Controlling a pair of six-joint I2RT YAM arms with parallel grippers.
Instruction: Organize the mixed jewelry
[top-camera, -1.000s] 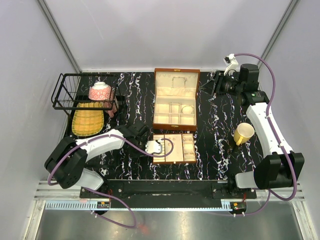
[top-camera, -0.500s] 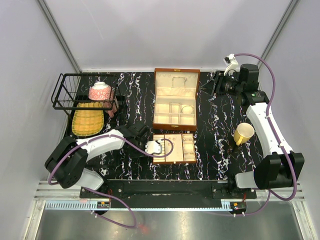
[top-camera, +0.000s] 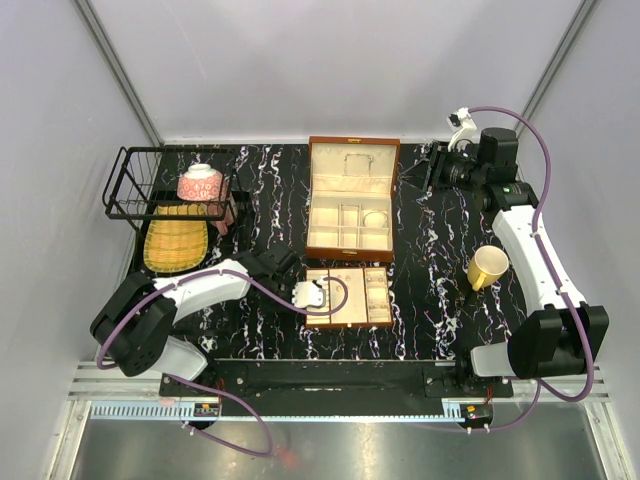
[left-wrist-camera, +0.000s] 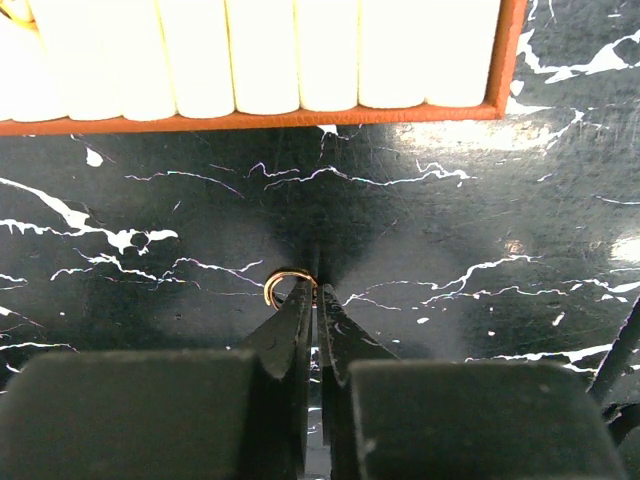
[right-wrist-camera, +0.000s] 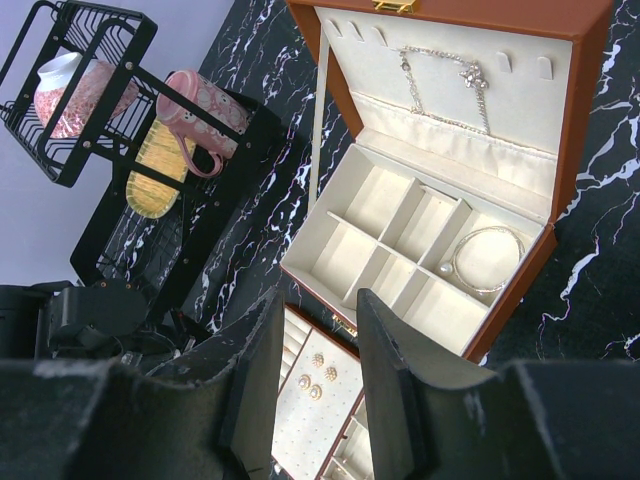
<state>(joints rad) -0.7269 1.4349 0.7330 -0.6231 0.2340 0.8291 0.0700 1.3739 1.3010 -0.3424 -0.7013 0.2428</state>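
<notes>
In the left wrist view my left gripper (left-wrist-camera: 318, 288) is shut on a small gold ring (left-wrist-camera: 269, 288) that rests on the black marble just short of the brown edge of the removable tray (left-wrist-camera: 250, 122). In the top view the left gripper (top-camera: 287, 282) sits at the tray's (top-camera: 385, 322) left side. My right gripper (top-camera: 432, 168) is open and empty, held high at the back right, and it shows open in its own view (right-wrist-camera: 318, 300). The open brown jewelry box (top-camera: 320, 205) holds a pale bangle (right-wrist-camera: 487, 258) and a chain (right-wrist-camera: 440, 75) in its lid. Small earrings (right-wrist-camera: 318, 375) lie in the tray.
A yellow cup (top-camera: 488, 267) stands at the right near the right arm. A black wire rack (top-camera: 125, 185) with a pink bowl (top-camera: 200, 182) is at the back left, beside a pink mug (top-camera: 232, 210) and a woven yellow dish (top-camera: 175, 240).
</notes>
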